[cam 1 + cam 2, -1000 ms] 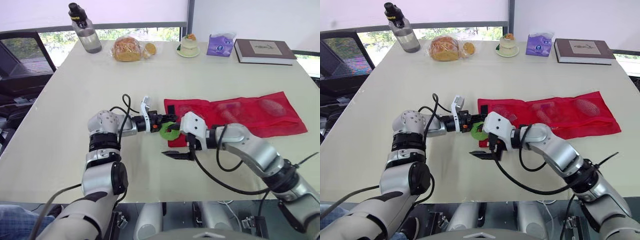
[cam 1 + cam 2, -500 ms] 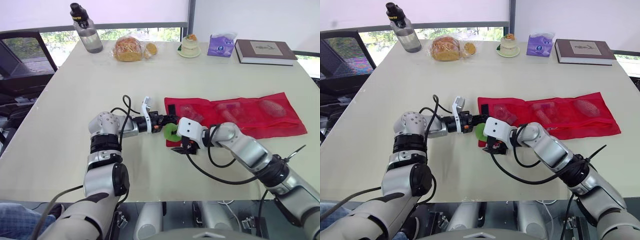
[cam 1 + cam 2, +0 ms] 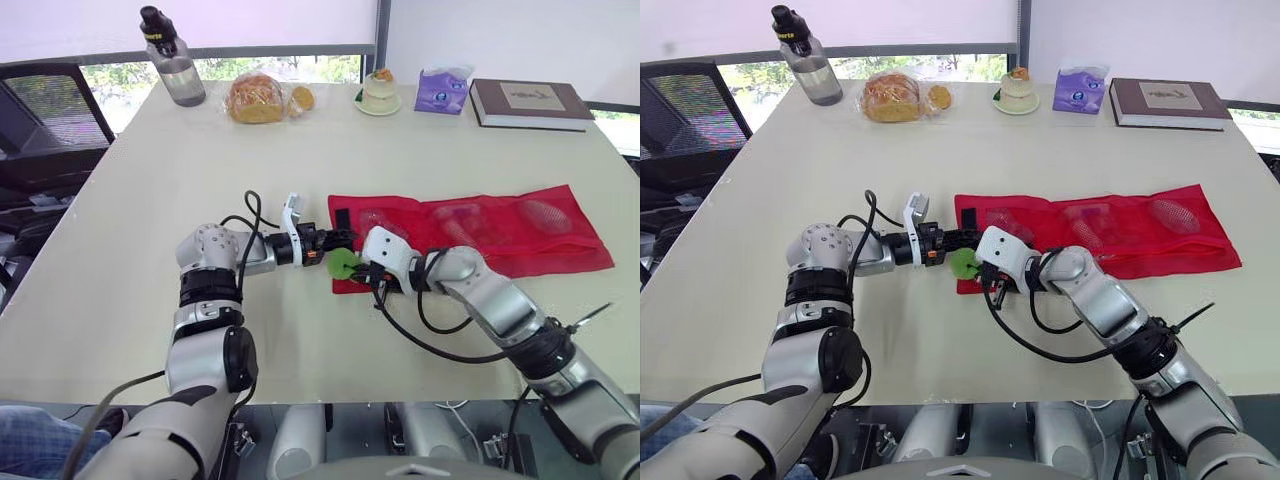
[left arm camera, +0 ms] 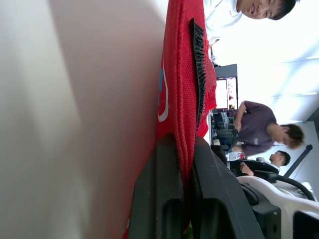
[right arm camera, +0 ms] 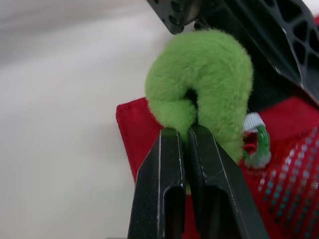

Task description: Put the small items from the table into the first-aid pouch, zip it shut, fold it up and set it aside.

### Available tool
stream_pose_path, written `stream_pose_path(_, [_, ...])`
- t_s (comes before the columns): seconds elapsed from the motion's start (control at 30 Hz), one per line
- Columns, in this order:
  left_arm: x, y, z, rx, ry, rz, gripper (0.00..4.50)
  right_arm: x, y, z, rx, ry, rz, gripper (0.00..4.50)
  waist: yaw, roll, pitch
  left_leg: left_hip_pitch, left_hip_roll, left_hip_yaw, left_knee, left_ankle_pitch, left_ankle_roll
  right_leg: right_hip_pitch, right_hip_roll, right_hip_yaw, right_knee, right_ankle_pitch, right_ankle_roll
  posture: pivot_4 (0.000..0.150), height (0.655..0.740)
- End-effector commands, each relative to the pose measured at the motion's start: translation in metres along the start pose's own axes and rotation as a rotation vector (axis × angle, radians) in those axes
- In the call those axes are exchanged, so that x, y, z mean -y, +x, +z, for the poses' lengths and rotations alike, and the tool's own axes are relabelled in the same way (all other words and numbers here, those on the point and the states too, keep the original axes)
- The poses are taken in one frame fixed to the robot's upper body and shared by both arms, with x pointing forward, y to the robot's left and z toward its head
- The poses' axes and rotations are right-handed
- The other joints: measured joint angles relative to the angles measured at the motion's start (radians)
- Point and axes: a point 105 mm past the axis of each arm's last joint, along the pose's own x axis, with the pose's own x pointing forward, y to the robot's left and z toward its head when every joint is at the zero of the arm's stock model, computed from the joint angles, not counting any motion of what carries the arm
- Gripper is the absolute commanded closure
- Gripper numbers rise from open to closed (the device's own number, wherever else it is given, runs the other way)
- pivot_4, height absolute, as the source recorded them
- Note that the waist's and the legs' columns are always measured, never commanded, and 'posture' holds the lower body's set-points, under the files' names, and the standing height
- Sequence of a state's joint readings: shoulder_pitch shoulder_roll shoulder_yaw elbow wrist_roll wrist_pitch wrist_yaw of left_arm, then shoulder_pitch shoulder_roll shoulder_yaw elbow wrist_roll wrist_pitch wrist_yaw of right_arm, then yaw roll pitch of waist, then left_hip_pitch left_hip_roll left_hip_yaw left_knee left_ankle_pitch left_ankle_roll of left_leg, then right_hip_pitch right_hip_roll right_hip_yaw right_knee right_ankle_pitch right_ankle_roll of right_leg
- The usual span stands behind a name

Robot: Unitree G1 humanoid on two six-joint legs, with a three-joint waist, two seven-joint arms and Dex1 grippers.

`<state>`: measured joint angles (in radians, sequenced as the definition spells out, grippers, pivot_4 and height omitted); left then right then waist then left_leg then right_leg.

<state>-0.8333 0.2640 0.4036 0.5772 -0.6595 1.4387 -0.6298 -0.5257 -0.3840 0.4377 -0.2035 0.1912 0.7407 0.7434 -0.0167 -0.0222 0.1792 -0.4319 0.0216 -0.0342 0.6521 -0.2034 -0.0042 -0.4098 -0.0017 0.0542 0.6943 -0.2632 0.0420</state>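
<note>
Bright office corner: pale table under a shaded window.
Cream table [image 3: 150,170] runs to a far edge below a low window strip [image 3: 120,80] with green foliage outside; white roller blind [image 3: 250,20] drawn over most of the glass, grey frame post [image 3: 381,30] beside a plain white wall [image 3: 520,35]. Black mesh chair [image 3: 40,110] at the table's left side. Along the far edge: water bottle [image 3: 172,70], bagged bread [image 3: 255,98], small cake on a plate [image 3: 377,92], purple tissue pack [image 3: 441,90], brown book [image 3: 530,102]. Even daylight, soft shadows. Left wrist view: lit monitor [image 4: 227,94], seated person in purple [image 4: 256,129], strong backlight.
</note>
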Motion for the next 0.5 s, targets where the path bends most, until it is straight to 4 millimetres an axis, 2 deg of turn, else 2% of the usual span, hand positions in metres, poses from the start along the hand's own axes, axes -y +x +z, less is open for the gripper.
stream_pose_path(0.03, [-0.006,-0.014,0.011,0.057,0.031,0.019,4.50,-0.005,-0.028,0.016,0.218,0.245,0.002,4.48,-0.001,0.000,0.000,0.000,0.001,0.000,0.000,0.000,0.000,0.000,0.000,-0.001,0.000,0.000,0.000,0.150,0.7400])
stream_pose_path(0.1, [-0.010,-0.016,0.010,0.055,0.045,0.035,4.50,-0.006,-0.039,0.014,0.268,0.321,-0.014,4.48,-0.005,0.000,0.000,0.000,0.001,-0.001,-0.001,0.000,0.000,0.000,0.000,0.000,0.000,0.000,0.000,0.150,0.7400])
stream_pose_path(0.23, [-0.018,-0.019,0.008,0.044,0.084,0.074,4.50,0.003,-0.062,0.013,0.400,0.481,-0.112,4.48,-0.023,0.000,0.000,0.002,0.001,-0.001,-0.001,0.000,0.000,0.000,0.000,0.001,0.000,0.000,0.000,0.150,0.7400])
stream_pose_path(0.37, [-0.025,-0.020,0.002,0.005,0.149,0.108,4.50,0.030,-0.091,0.008,0.564,0.654,-0.321,4.48,-0.023,0.001,-0.001,0.003,0.001,0.000,-0.002,0.000,0.000,0.000,0.001,0.001,0.000,0.000,0.000,0.150,0.7400])
stream_pose_path(0.5, [-0.026,-0.020,0.000,-0.017,0.183,0.109,4.50,0.049,-0.113,-0.005,0.638,0.767,-0.491,4.48,-0.022,0.001,-0.001,0.002,0.001,0.000,-0.002,0.000,0.000,0.000,0.000,0.002,0.000,0.000,0.000,0.150,0.7400])
